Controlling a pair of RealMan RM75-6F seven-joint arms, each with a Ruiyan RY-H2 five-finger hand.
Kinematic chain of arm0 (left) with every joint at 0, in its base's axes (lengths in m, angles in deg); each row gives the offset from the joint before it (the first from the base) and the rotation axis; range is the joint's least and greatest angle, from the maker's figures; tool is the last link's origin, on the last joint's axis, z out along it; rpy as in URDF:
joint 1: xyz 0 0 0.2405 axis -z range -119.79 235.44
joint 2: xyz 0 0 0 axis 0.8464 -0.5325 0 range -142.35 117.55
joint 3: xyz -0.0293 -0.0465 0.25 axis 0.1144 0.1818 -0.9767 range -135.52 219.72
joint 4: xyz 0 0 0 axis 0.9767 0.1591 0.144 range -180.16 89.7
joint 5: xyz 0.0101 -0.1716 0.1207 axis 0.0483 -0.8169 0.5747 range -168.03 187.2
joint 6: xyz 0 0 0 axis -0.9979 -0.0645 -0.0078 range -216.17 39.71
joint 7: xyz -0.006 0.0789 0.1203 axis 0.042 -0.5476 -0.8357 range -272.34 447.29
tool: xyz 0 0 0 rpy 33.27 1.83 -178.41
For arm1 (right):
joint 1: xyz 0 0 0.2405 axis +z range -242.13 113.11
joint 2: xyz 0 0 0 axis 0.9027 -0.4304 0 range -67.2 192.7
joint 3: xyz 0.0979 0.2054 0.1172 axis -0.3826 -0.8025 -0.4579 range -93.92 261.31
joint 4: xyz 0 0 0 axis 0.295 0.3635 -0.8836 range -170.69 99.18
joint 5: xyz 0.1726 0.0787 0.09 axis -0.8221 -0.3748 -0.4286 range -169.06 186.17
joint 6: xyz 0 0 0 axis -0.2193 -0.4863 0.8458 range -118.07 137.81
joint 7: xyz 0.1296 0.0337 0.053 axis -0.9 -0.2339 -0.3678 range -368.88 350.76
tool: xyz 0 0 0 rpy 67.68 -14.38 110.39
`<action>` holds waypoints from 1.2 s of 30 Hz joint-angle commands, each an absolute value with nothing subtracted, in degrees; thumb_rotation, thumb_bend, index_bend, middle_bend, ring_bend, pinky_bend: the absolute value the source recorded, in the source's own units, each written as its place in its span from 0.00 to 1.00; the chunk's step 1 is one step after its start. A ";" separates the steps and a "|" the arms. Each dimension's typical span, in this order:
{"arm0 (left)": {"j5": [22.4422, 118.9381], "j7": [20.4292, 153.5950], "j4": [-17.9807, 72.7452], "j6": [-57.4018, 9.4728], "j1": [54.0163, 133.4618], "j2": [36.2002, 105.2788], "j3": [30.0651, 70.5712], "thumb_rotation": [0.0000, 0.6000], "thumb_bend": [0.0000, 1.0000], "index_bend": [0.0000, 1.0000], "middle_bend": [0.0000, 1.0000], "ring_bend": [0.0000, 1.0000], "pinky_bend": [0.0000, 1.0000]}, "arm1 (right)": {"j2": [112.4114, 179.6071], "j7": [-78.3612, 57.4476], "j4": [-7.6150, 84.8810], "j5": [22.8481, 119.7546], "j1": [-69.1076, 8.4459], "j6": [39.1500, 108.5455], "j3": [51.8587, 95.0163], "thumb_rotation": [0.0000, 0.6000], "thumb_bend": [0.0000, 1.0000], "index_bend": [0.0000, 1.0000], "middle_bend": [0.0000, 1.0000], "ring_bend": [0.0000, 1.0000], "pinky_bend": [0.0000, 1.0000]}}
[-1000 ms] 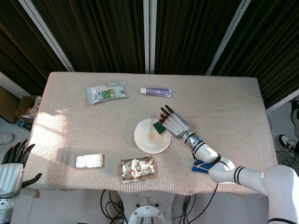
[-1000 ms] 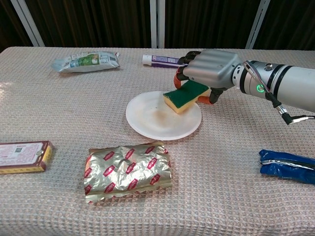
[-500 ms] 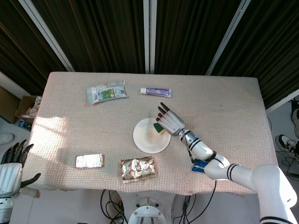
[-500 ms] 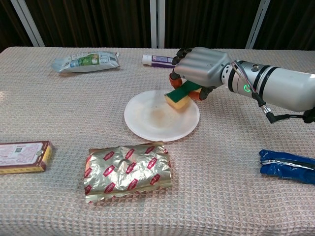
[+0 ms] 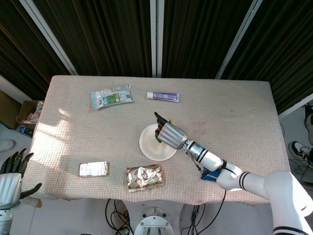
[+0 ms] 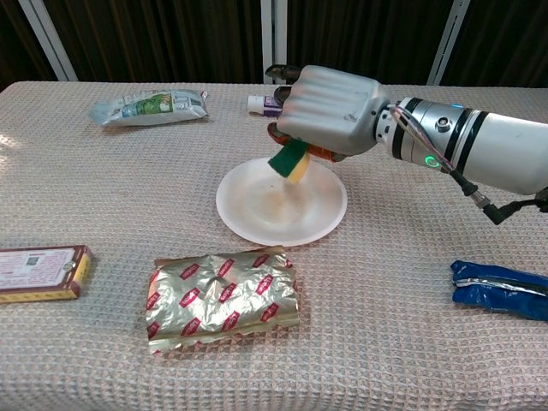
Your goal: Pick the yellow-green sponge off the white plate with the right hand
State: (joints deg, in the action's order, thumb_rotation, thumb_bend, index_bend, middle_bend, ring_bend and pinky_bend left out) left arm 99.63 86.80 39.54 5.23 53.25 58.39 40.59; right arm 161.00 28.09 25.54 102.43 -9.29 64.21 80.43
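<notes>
One sponge in my right hand, clear of the plate

Both cameras cover the surface, but only my chest view shows the yellow-green rectangular sponge [image 6: 289, 161] properly; from the head view my right hand [image 5: 168, 133] hides nearly all of it. Only the head view shows my left hand [image 5: 11, 176], low beside the surface's left edge, fingers spread and holding nothing.

My right hand [image 6: 330, 111] is curled over the sponge, gripping its upper end from above. The sponge hangs tilted beneath the palm, green face toward the left, yellow end lowest. It sits above the far part of the round white plate [image 6: 248, 210]; I see a gap between them.
</notes>
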 commanded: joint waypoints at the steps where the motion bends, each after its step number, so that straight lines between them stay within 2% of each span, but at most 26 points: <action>1: 99.21 87.59 38.67 5.22 52.94 58.73 40.55 1.00 0.02 0.13 0.04 0.04 0.11 | 163.25 32.34 25.10 103.32 -8.93 62.30 81.93 1.00 0.44 0.69 0.49 0.24 0.00; 9: 98.86 89.39 36.74 5.22 52.55 59.57 40.53 1.00 0.02 0.13 0.04 0.04 0.11 | 166.37 34.95 22.29 104.18 -8.98 60.53 83.60 1.00 0.44 0.70 0.49 0.24 0.00; 18: 99.16 89.79 36.05 5.83 52.31 59.75 40.68 1.00 0.02 0.13 0.04 0.04 0.11 | 164.93 33.39 23.76 102.67 -9.74 65.62 79.39 1.00 0.44 0.70 0.49 0.24 0.00; 22: 99.19 89.70 36.16 5.83 52.27 59.84 40.69 1.00 0.02 0.13 0.04 0.04 0.11 | 165.79 33.22 23.18 101.84 -9.31 64.18 79.15 1.00 0.44 0.70 0.49 0.24 0.00; 30: 98.99 89.63 36.33 5.49 52.20 59.68 40.65 1.00 0.02 0.13 0.04 0.04 0.11 | 170.09 32.39 17.85 101.39 -9.37 61.01 81.35 1.00 0.44 0.70 0.49 0.24 0.00; 36: 99.10 89.55 36.32 5.71 52.12 59.62 40.72 1.00 0.02 0.13 0.04 0.04 0.11 | 168.05 28.79 19.09 101.51 -10.37 65.14 80.11 1.00 0.44 0.70 0.49 0.24 0.00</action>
State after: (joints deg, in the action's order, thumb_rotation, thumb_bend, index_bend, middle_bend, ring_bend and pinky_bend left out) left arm 99.11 89.55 36.32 5.70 52.13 59.61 40.71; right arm 168.95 30.12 18.25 101.47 -9.98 63.67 80.76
